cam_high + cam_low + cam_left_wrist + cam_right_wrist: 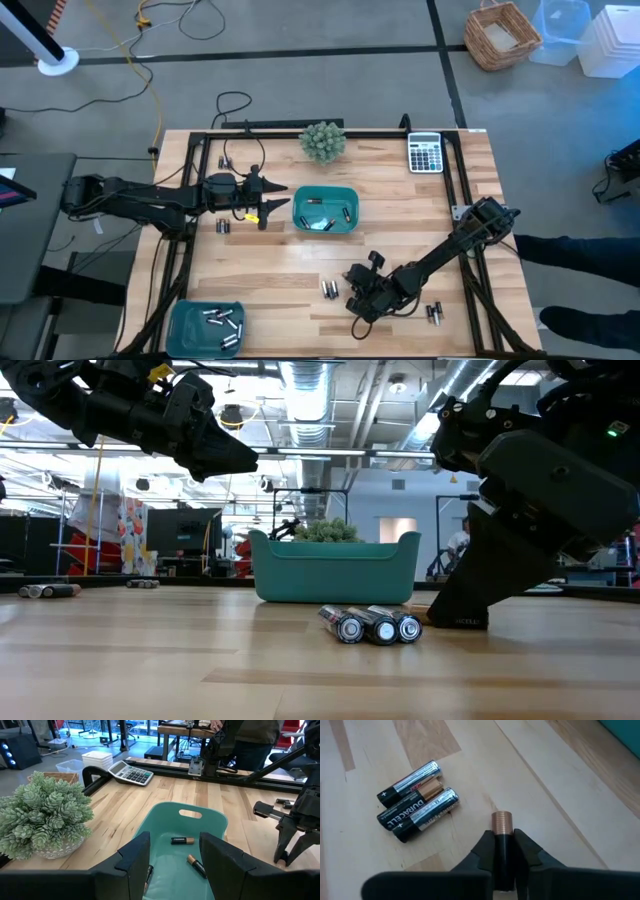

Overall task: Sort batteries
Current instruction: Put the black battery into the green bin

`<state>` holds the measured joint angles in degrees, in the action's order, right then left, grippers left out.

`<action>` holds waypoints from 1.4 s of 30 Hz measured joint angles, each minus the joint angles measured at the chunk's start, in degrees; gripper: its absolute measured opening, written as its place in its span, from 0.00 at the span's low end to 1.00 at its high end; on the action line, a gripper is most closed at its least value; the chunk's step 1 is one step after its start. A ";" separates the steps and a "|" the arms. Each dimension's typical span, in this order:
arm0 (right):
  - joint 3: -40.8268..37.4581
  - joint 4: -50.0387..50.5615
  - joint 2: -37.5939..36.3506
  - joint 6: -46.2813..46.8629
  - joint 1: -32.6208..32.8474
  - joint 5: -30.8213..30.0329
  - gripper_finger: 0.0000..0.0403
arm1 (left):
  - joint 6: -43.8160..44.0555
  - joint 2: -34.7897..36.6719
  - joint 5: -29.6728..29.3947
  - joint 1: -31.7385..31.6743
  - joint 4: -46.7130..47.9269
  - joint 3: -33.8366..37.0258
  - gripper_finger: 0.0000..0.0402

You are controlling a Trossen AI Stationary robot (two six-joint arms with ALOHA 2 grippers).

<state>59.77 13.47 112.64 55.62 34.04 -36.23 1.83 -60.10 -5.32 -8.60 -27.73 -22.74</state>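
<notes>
The right gripper [504,851] sits low on the table with its fingers pinched around a single copper-topped battery [502,827], just beside three loose batteries [416,800] lying side by side. The grip looks narrow and near the cell's end, so lifting could let it pivot or slip out (round, smooth casing), and a drop might scatter the neighbouring three. The left gripper [172,865] hangs half open and empty just left of the teal tray [212,821], which holds a few batteries.
</notes>
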 joint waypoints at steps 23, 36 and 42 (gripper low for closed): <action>-0.31 -0.37 -1.77 -3.46 -0.07 -4.46 0.07 | 0.49 -0.01 5.17 0.00 -0.04 0.02 0.41; -0.24 -0.38 -4.55 -7.00 -0.01 -6.51 0.07 | 1.01 -0.02 6.97 -0.01 0.06 0.04 0.41; -0.16 -0.41 -6.79 -10.43 -0.17 -7.56 0.07 | 1.66 -0.02 11.71 0.42 0.09 0.04 0.41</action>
<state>59.60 13.06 105.85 45.19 33.87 -43.79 3.49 -60.12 6.39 -8.18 -27.64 -22.70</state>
